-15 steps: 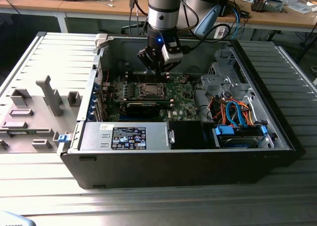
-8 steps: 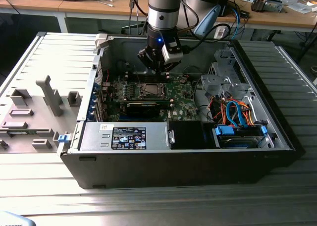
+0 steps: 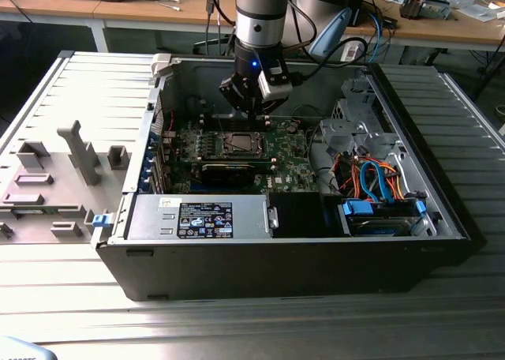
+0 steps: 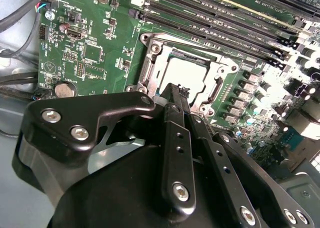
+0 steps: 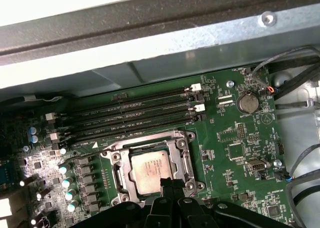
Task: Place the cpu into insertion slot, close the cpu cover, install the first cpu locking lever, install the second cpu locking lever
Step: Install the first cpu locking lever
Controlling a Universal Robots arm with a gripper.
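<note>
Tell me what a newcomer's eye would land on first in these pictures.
First, the open computer case on the ribbed metal table, with the robot arm reaching down into it. The gripper hangs just above the green motherboard. In both wrist views the cpu lies in the insertion slot, its silver-grey top showing through the cpu cover, with the black fingertips at its edge.

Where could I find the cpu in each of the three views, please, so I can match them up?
Exterior view: the cpu sits in its socket mid-motherboard, just below the tool.
Second wrist view: the pale square just beyond the tool's fingertips.
First wrist view: the silver square inside the cpu cover, just past the fingertips.
Shared landmark: the memory slots run along one side of the socket.
</note>
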